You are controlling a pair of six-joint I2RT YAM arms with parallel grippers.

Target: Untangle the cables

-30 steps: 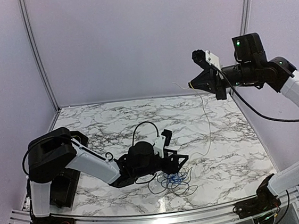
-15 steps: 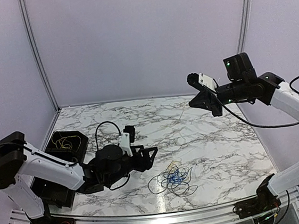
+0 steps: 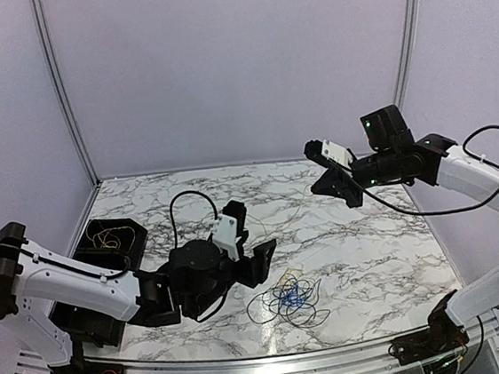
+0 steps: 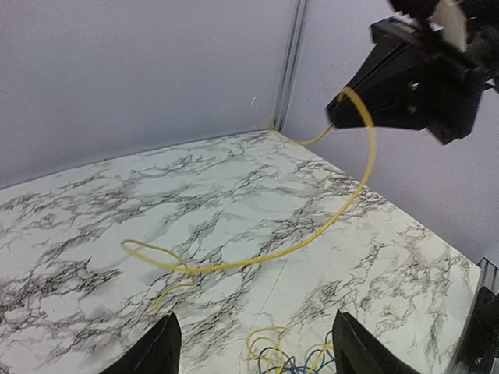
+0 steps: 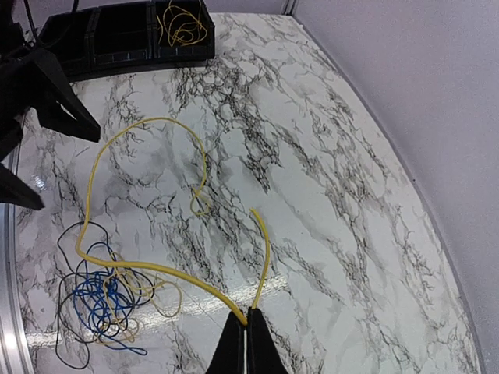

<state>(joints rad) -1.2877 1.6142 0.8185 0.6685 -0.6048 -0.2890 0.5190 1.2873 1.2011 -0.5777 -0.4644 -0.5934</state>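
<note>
Above the marble table (image 3: 390,252), right jaws clench the yellow cable (image 5: 156,268) — left jaws spread wide, empty.

Lay open along the far edge of the table (image 3: 187,189) and toward its near right corner. Was blocked at the middle of the near edge by the tangle of cables (image 3: 288,301), the left gripper (image 3: 253,238) just beside. Was crossed in the middle by the yellow cable (image 4: 234,266), running up to the right gripper (image 5: 248,321). Was taken at the left edge by a black tray (image 3: 121,221).
</note>
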